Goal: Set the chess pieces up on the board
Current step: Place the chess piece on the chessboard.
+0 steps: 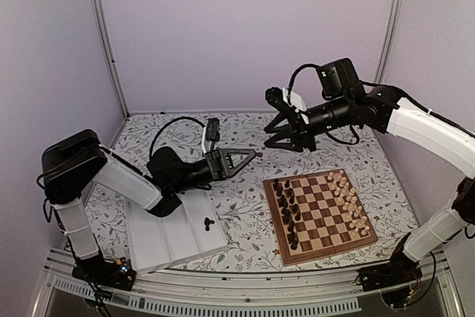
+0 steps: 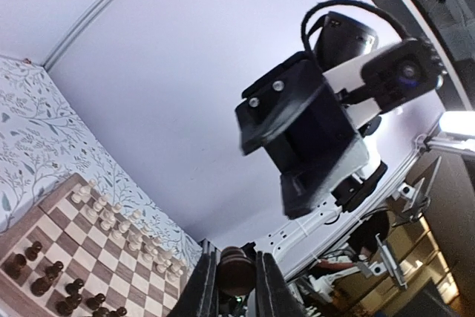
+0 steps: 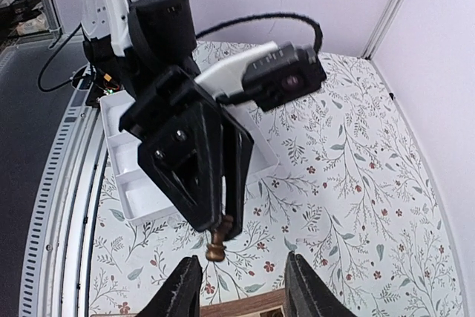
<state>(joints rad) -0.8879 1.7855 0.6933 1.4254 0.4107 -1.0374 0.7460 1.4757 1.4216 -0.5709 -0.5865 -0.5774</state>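
Right now one dark brown chess piece (image 3: 217, 244) hangs in the air, clamped between the fingers of the left gripper (image 1: 251, 156). It sits over the flowered surface (image 1: 237, 198), between the white tray (image 1: 159, 239) and the far left corner of the board (image 1: 320, 209). In the left wrist view the same piece shows its rounded top wedged between the two dark fingers (image 2: 204, 287).

The right gripper (image 1: 267, 140) faces it from the other side, tip to tip and very near. Its fingers (image 3: 182, 287) stand apart with the piece just ahead of the gap, and they hold nothing.

On the board, dark chessmen (image 1: 289, 209) stand in two lines along the left side and cream chessmen (image 1: 349, 202) in two lines along the right. The squares between them are bare. The men are too small to count exactly.

A small dark cluster of pieces (image 1: 208, 222) lies in the tray near its right end; whether it is one or two cannot be told.

In all there are one board, one tray and two arms, and one piece is held. Both arms reach in over the surface, and neither one covers the board.
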